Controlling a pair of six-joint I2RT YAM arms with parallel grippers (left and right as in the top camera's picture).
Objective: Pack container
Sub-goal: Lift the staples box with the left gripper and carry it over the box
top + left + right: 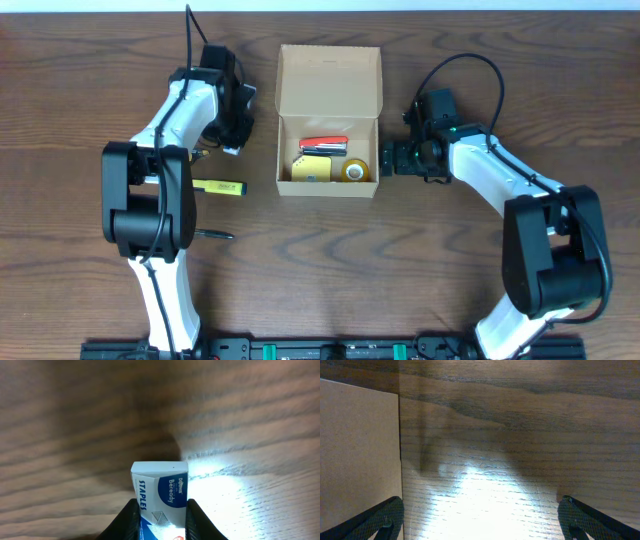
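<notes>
While the container (330, 75) stood open near the middle of the desk's far edge, a tape roll (354, 171) and what appeared to be a red stapler (324, 144) were seen inside it. The left gripper (161, 507) was clamped on a staples box (160, 477) on the container's left-edge side. The right gripper (482, 520), set just beside the container's right wall, was held spread apart. A yellow marker (220, 186) was seen nearer the left edge.

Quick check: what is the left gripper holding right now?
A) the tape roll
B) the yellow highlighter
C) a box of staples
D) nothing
C: in the left wrist view the left gripper is shut on a small blue-and-white box of staples printed STAPLES.
</notes>
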